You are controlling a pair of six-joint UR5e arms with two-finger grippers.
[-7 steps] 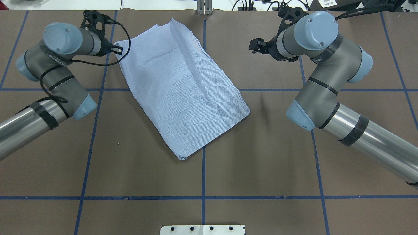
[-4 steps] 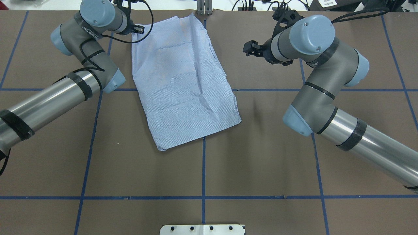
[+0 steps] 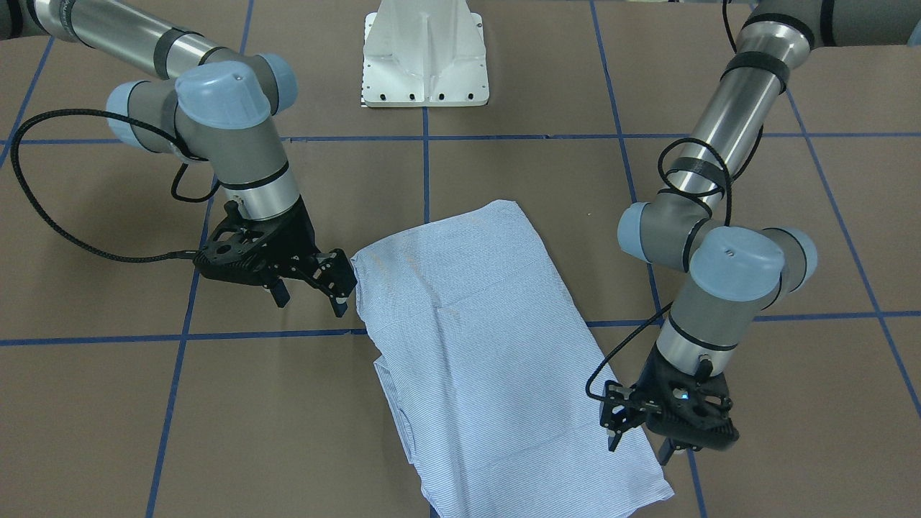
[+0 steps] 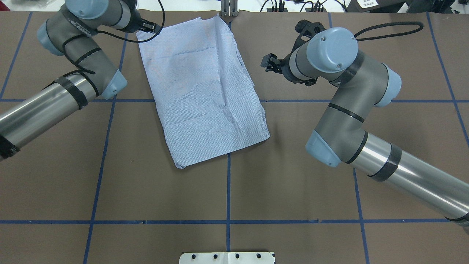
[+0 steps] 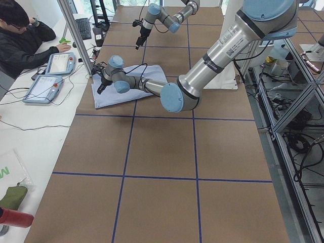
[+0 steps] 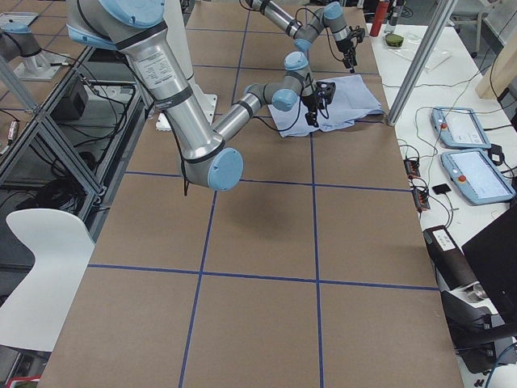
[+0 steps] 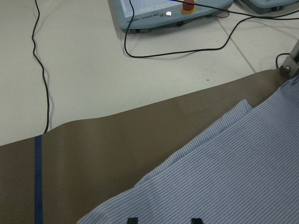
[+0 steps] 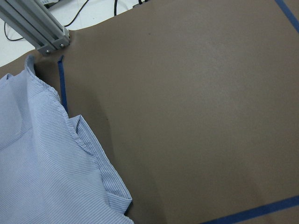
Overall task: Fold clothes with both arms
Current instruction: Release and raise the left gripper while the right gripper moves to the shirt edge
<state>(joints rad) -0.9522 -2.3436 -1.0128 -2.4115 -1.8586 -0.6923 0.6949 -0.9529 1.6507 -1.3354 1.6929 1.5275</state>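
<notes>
The light blue striped shirt (image 4: 205,91) lies folded into a flat rectangle on the far middle of the brown table, slanted so its near corner points left. My left gripper (image 4: 152,26) hovers at the shirt's far-left corner. In the front view this left gripper (image 3: 637,442) has its fingers spread over the cloth (image 3: 489,352). The left wrist view shows two separated fingertips (image 7: 132,219) above the stripes (image 7: 224,177). My right gripper (image 4: 264,62) stands open just off the shirt's right edge, apart from it; in the front view it (image 3: 311,301) sits beside the upper-left corner.
An aluminium post (image 4: 229,9) stands at the far table edge beside the shirt's far corner. The white pedestal base (image 3: 424,57) sits at the robot's side. Teach pendants (image 6: 477,174) and cables lie on the white bench beyond. A seated person (image 5: 20,35) is there.
The left arm swung toward the far edge, dragging and turning the shirt so it lies farther away and less slanted. The right gripper moved left, closer to the shirt's right edge.
</notes>
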